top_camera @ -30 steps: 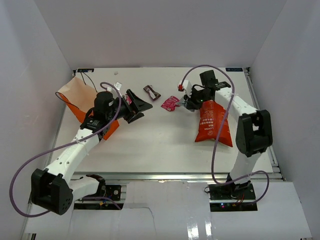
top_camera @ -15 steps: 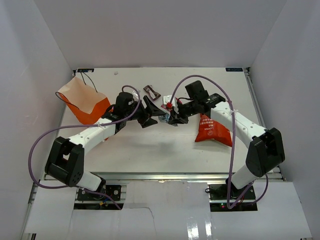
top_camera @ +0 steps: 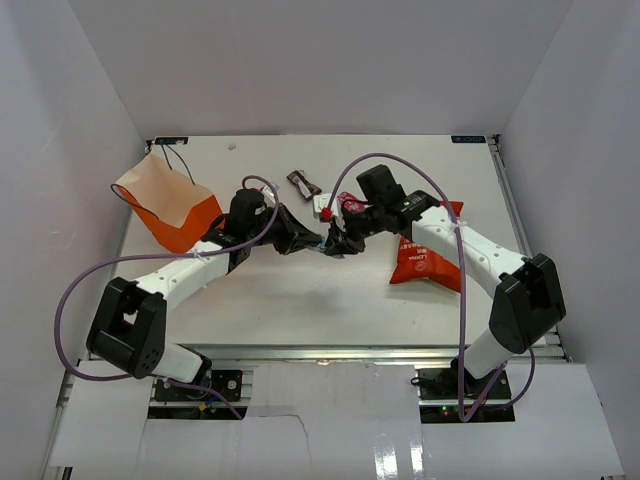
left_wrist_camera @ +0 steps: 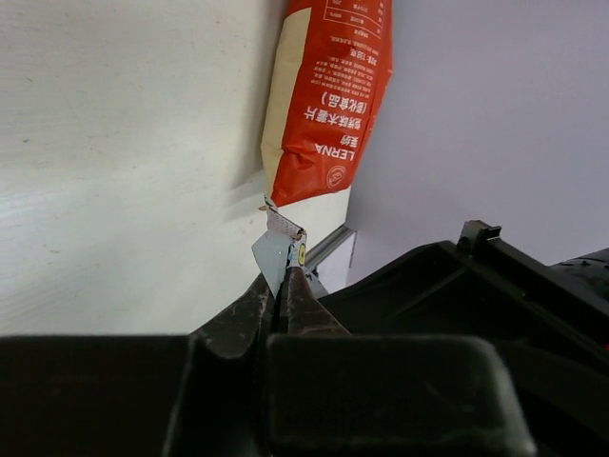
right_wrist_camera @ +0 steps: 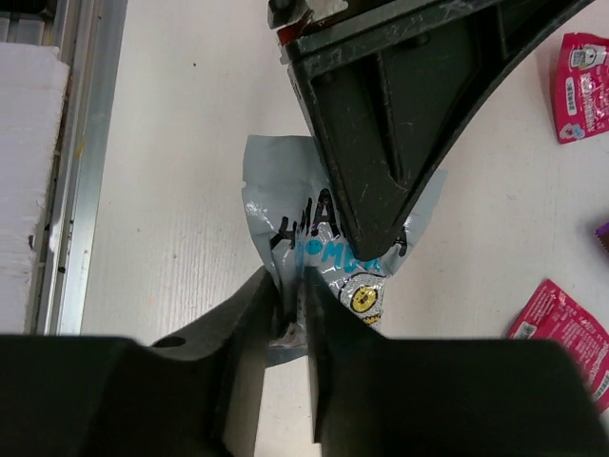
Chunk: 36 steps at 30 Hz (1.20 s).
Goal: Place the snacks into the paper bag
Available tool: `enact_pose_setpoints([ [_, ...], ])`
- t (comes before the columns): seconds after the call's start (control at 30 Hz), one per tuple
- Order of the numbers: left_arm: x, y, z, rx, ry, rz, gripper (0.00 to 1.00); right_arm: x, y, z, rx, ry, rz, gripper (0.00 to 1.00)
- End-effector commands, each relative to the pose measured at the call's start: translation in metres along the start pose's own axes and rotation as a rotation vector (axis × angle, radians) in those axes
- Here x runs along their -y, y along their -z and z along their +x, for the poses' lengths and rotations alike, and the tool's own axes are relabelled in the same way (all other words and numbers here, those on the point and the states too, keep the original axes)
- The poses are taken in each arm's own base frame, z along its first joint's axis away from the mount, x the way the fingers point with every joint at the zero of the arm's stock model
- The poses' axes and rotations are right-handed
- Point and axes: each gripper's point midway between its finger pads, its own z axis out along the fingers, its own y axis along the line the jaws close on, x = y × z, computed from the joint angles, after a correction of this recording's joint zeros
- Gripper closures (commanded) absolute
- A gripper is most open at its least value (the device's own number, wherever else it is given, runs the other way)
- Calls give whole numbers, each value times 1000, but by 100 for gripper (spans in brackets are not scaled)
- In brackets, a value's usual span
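One orange paper bag (top_camera: 170,210), crisp bag (top_camera: 422,262) outside

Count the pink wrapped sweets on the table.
2, both in the right wrist view: one pink sweet at the upper right edge, a second pink sweet at the lower right. Others may hide under the arms.

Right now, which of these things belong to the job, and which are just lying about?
Job: paper bag, crisp bag, silvery sweet pinched by left gripper and right gripper, pink sweets, brown sweet.
Just lying about: purple cables, metal rail.
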Motion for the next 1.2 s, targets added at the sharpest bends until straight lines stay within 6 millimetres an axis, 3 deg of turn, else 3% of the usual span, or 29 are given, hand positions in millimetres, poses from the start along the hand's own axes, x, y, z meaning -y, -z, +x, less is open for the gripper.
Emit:
enact_pose_setpoints([
  [0.0, 26, 18, -4, 37, -78, 24, 93, 9, 6, -30, 60, 30, 23, 72],
  [0.03, 30, 22, -8, 42, -117, -1, 96, 10, 7, -31, 55, 31, 33, 65],
  [0.07, 33, 25, -11, 57, -140, -16, 99, 9, 9, -30, 46, 22, 32, 48],
  [0.1, 33, 28, -19, 93, -165, -45, 100, 8, 10, -31, 43, 24, 35, 45],
  [0.13, 46, 36, -27, 126, -225, -41, 100, 9, 15, -34, 43, 33, 48, 44],
  [0.17, 41, 42, -30, 133, -229, -84, 100, 9, 18, -36, 44, 40, 55, 42],
  [0.23, 46, 54, -43, 194, -269, -124, 100, 10, 29, -45, 50, 53, 82, 40],
  [0.4, 83, 117, -74, 363, -410, -204, 100, 21, 58, -57, 81, 45, 152, 40],
  [0.47, 83, 146, -86, 436, -439, -288, 100, 28, 67, -50, 80, 24, 183, 40],
  [0.5, 101, 163, -92, 488, -463, -280, 100, 30, 68, -46, 75, 13, 188, 40],
  [0.57, 100, 192, -102, 572, -472, -372, 100, 34, 70, -32, 61, -22, 200, 40],
  [0.6, 118, 213, -108, 634, -503, -367, 100, 36, 69, -28, 59, -37, 201, 40],
  [0.7, 123, 252, -116, 740, -528, -473, 100, 40, 68, -18, 55, -76, 210, 40],
  [0.73, 137, 269, -119, 794, -539, -473, 100, 44, 68, -16, 54, -85, 218, 40],
  [0.83, 137, 308, -126, 906, -548, -589, 100, 53, 66, -12, 45, -108, 242, 39],
  [0.93, 125, 333, -128, 973, -545, -701, 100, 62, 66, -10, 33, -130, 270, 39],
  [1.03, 111, 343, -130, 993, -547, -789, 100, 72, 66, -4, 22, -166, 304, 39],
  [1.17, 77, 331, -137, 949, -555, -933, 100, 88, 66, 10, -10, -254, 384, 39],
])
